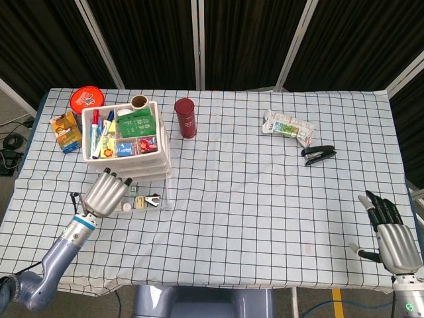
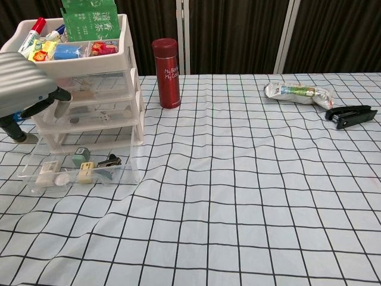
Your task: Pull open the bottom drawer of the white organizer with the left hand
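The white organizer point(image 1: 126, 142) stands at the upper left of the table. Its clear bottom drawer point(image 2: 83, 167) is pulled out, with small items inside. The left hand point(image 1: 106, 192) hovers over the drawer, fingers partly curled, holding nothing. The right hand point(image 1: 387, 228), lower right, is open.

Bottle point(image 1: 185, 118) right of organizer point(image 1: 126, 136); stapler point(image 1: 318, 154) before packet point(image 1: 289, 126), far right.

One organizer point(image 1: 126, 136), two hands point(image 1: 106, 193)
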Robot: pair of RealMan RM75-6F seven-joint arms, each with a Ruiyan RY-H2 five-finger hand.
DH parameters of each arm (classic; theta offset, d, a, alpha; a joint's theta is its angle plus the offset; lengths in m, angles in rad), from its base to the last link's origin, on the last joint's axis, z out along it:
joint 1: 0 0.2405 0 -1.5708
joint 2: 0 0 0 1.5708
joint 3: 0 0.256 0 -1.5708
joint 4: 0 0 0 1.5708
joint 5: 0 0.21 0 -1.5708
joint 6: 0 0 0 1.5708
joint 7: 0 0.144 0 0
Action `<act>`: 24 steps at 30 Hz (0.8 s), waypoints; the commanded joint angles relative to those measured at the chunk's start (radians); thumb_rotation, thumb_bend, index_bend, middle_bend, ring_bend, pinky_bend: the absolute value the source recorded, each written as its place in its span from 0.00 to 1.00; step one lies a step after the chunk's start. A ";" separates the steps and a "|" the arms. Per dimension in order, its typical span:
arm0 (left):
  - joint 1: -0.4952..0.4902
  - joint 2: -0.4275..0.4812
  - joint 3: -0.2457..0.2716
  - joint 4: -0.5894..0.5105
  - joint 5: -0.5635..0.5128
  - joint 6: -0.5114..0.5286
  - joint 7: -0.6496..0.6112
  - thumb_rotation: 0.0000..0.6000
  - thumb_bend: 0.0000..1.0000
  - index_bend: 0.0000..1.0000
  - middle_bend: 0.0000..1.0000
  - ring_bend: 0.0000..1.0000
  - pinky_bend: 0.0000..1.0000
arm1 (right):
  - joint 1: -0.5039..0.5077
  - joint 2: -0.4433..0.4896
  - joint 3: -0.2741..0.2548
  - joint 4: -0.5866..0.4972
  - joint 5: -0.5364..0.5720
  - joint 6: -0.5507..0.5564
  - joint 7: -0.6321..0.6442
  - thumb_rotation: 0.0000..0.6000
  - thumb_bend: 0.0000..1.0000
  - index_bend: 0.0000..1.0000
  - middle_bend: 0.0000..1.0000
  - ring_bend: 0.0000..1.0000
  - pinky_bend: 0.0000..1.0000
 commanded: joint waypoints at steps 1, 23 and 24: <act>-0.016 -0.010 0.009 0.029 0.045 -0.004 0.002 1.00 0.09 0.56 0.88 0.81 0.72 | 0.000 0.001 0.000 0.000 0.000 0.000 0.001 1.00 0.03 0.03 0.00 0.00 0.00; -0.071 -0.066 0.046 0.219 0.117 -0.117 0.046 1.00 0.20 0.41 0.99 0.91 0.81 | 0.003 -0.005 0.005 0.005 0.012 -0.008 -0.004 1.00 0.03 0.03 0.00 0.00 0.00; -0.071 -0.069 0.045 0.220 0.114 -0.119 0.048 1.00 0.20 0.41 0.99 0.91 0.81 | 0.003 -0.005 0.006 0.005 0.013 -0.008 -0.004 1.00 0.03 0.03 0.00 0.00 0.00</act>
